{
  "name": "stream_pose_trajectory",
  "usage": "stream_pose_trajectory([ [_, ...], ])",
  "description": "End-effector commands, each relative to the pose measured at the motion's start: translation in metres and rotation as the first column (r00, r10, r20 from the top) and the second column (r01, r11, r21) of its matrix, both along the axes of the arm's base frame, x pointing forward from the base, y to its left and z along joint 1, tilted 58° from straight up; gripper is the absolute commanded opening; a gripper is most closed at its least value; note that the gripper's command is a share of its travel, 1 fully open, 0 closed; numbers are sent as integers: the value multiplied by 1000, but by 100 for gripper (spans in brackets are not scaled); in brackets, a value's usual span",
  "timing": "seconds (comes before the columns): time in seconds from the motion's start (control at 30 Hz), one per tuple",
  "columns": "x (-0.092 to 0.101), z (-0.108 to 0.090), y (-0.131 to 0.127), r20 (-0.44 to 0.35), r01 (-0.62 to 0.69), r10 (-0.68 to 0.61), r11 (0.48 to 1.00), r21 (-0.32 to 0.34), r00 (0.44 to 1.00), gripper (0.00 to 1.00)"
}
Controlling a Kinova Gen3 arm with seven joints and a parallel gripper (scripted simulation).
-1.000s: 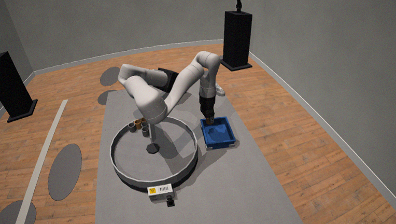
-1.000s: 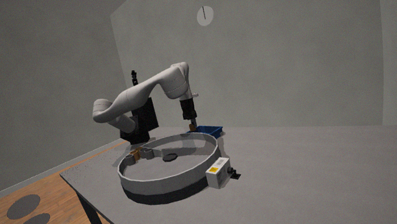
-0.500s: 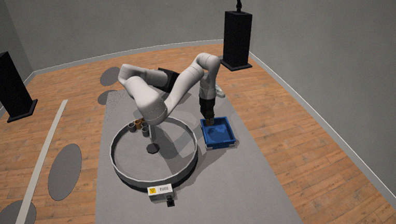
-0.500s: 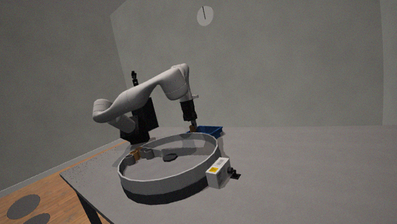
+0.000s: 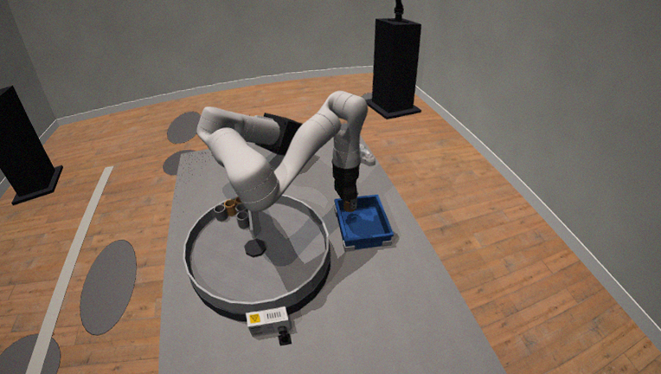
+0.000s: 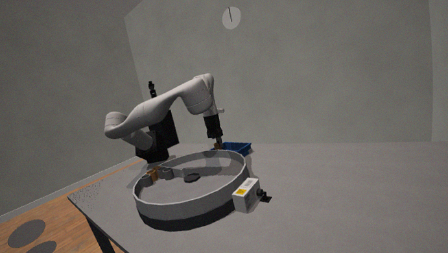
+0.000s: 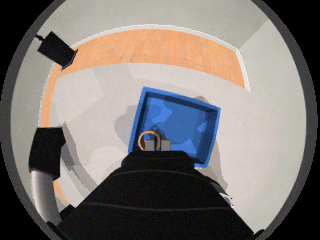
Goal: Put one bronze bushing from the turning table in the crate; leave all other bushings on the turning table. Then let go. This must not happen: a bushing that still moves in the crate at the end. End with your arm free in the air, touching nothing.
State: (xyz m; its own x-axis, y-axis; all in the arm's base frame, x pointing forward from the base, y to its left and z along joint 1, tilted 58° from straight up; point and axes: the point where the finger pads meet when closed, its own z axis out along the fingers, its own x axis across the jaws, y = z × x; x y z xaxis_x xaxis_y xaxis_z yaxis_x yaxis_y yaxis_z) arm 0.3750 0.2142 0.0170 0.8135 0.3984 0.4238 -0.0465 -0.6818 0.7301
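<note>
My gripper points down at the crate's back left corner and is shut on the wall of a bronze bushing. The bushing is at about rim height or slightly inside; its exact height is hard to tell. The blue crate stands right of the turning table. On that table another bronze bushing stands near the back left wall among several grey bushings, with one more bronze bushing partly hidden behind.
A fixed bar reaches over the turning table beside the bushings, above a dark hub. A white box with a yellow label stands at the turning table's front. The arm spans above the turning table's back.
</note>
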Motion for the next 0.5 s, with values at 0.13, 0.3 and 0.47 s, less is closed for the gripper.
stream_pose_trajectory([
  [0.13,2,-2,-1,0,-1,1,1000,1,1000,0],
  [0.3,5,-4,-4,0,-1,1,1000,1,1000,0],
  [0.47,5,-4,-4,0,-1,1,1000,1,1000,0],
])
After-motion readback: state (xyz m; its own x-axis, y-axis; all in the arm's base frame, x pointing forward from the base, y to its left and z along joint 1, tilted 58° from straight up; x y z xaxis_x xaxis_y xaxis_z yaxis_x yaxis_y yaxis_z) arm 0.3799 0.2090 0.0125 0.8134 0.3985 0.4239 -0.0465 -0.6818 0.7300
